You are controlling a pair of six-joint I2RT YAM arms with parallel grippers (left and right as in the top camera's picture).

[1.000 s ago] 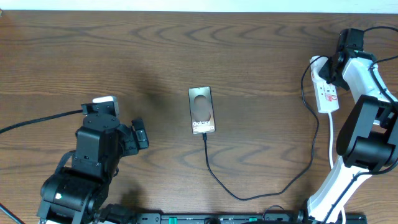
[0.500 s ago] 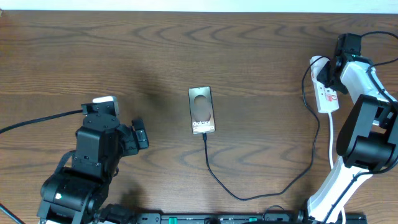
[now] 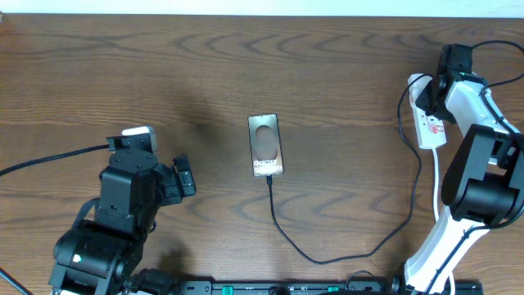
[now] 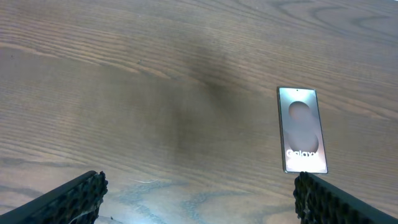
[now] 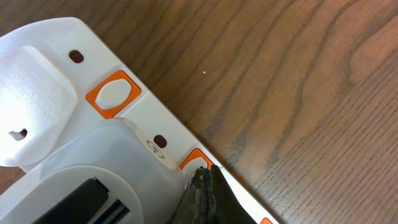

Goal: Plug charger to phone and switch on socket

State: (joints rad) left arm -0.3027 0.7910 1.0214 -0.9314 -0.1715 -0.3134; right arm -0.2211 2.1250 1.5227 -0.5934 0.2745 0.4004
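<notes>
The big brown table [image 3: 164, 82] looks just as it did a second ago. Only one thing has moved: the right arm [image 3: 483, 164] has lowered its wrist a tiny bit, over the far end of the power strip [image 3: 430, 123]. The left arm [image 3: 123, 213] has stayed put near the front of the table. The left gripper [image 4: 199, 193] has its jaws wide apart and holds nothing.

The power strip lies at the right side of the table, well apart from the phone [image 3: 266, 145]. The phone lies flat in the middle and has not moved. The thin black cable [image 3: 327, 258] runs from the phone's near edge in a long loop over to the power strip. Its tip meets the phone, so I think the plugging part is done.

The right gripper [image 5: 202, 186] has its jaws pressed together with nothing between them. Its dark point sits right at an orange switch [image 5: 194, 159] beside a white plug block [image 5: 93, 180]. I cannot tell if it touches the switch or hangs just above it.

So the small move looks like aiming. I think what is left is to push that switch down.
</notes>
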